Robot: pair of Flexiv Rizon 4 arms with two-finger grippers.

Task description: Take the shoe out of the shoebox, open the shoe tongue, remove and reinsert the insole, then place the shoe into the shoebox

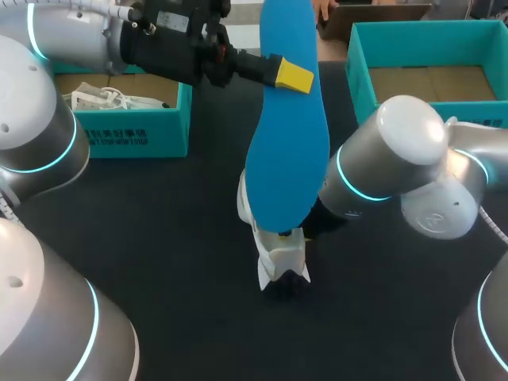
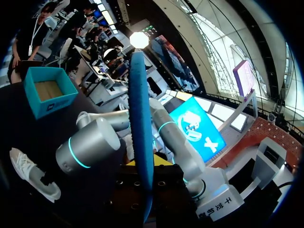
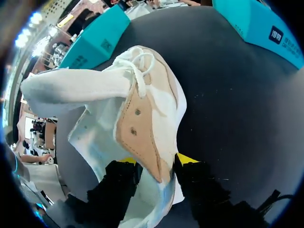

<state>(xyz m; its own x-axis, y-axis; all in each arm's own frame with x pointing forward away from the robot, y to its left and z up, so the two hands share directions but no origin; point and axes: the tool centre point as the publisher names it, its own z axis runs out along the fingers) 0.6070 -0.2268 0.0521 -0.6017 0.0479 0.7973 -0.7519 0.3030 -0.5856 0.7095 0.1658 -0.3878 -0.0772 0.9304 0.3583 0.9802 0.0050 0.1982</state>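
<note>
My left gripper (image 1: 292, 74) is shut on a long blue insole (image 1: 286, 151) and holds it high above the table's middle. In the left wrist view the insole (image 2: 141, 133) stands edge-on out of that gripper (image 2: 145, 164). Below it the white shoe (image 1: 278, 258) lies on the black table. My right arm (image 1: 373, 175) comes in low beside the shoe, its gripper hidden in the head view. In the right wrist view the shoe (image 3: 137, 95) has its tongue (image 3: 71, 88) pulled out, and the right gripper (image 3: 156, 161) stands open astride the tan side wall.
A teal shoebox (image 1: 135, 131) with another white shoe inside stands at the back left. A second teal shoebox (image 1: 429, 32) stands at the back right. Both appear in the right wrist view beyond the shoe, the one (image 3: 95, 40) and the other (image 3: 266, 23).
</note>
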